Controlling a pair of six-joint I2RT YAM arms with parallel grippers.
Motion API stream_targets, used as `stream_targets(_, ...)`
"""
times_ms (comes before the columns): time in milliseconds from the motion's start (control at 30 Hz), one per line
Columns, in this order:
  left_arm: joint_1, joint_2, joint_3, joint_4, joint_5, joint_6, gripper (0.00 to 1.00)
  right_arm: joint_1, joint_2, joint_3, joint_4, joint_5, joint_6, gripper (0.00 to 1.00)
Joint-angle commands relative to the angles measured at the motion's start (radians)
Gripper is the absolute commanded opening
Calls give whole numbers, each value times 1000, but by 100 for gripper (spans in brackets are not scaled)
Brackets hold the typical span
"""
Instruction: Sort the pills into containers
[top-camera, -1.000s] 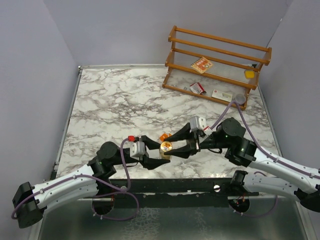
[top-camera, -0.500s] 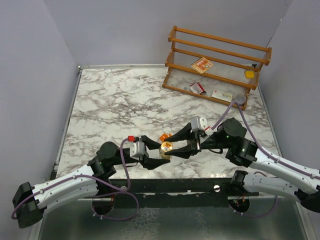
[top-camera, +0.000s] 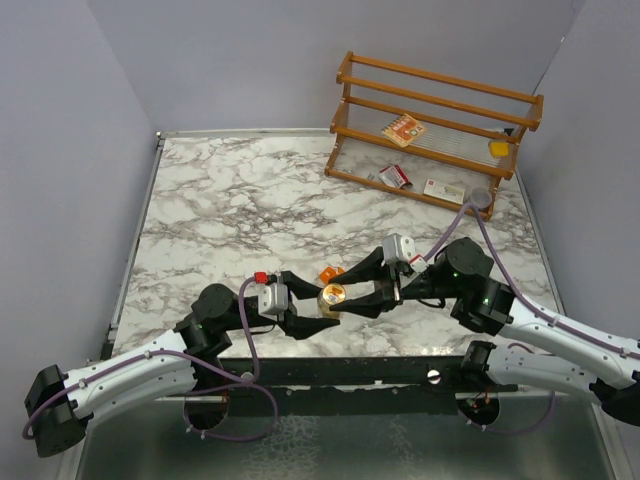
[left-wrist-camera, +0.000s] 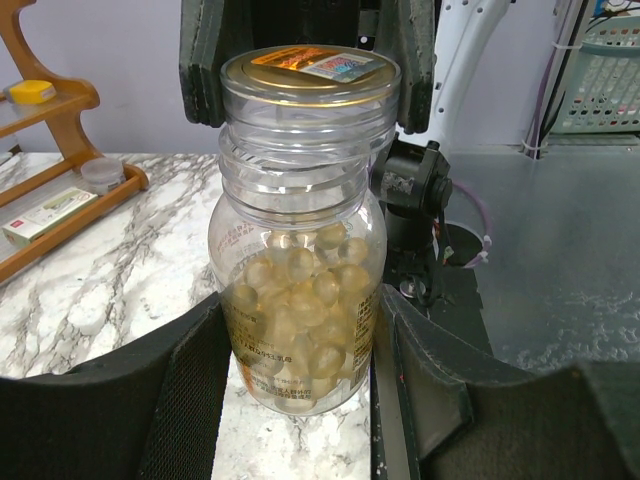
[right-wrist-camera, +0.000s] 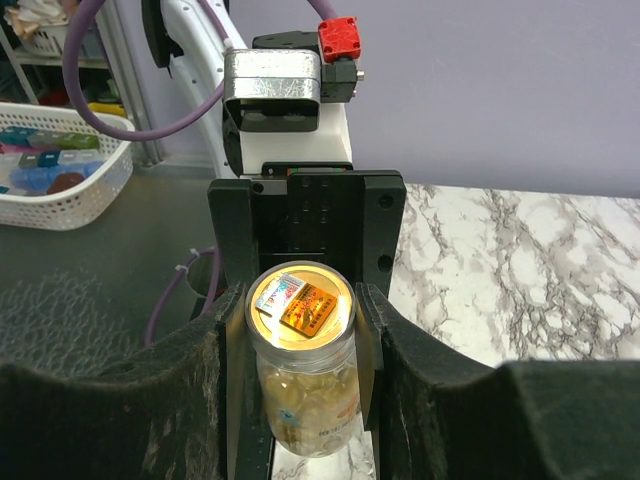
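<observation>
1. Your left gripper (left-wrist-camera: 300, 375) is clamped on the lower body of the clear jar (left-wrist-camera: 300, 300), with a pad on each side.
2. Your right gripper (right-wrist-camera: 300, 335) grasps the same jar by its gold top.
3. The jar is upright at the near middle of the marble table (top-camera: 220, 200), with the orange box (top-camera: 326, 274) just behind it.

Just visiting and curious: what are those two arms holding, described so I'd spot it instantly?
At the near edge of the marble table, the left tool and right tool meet. Gripped between them is a clear jar of pale yellow round pills with a gold top, unlike the opaque orange box behind it.
</observation>
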Motion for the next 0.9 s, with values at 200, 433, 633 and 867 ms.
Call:
stream_targets(200, -4, -3, 39, 57, 24, 2, 0, 0, 19, -31, 76, 21, 5, 1)
stream_targets(433, -4, -17, 33, 59, 18, 0, 0, 1, 35, -24, 73, 24, -5, 1)
stream_targets(633, -4, -63, 27, 61, 2, 2, 0, 0, 17, -30, 54, 49, -6, 1)
stream_targets(867, -4, -76, 40, 46, -12, 32, 0, 0, 25, -3, -23, 79, -11, 1)
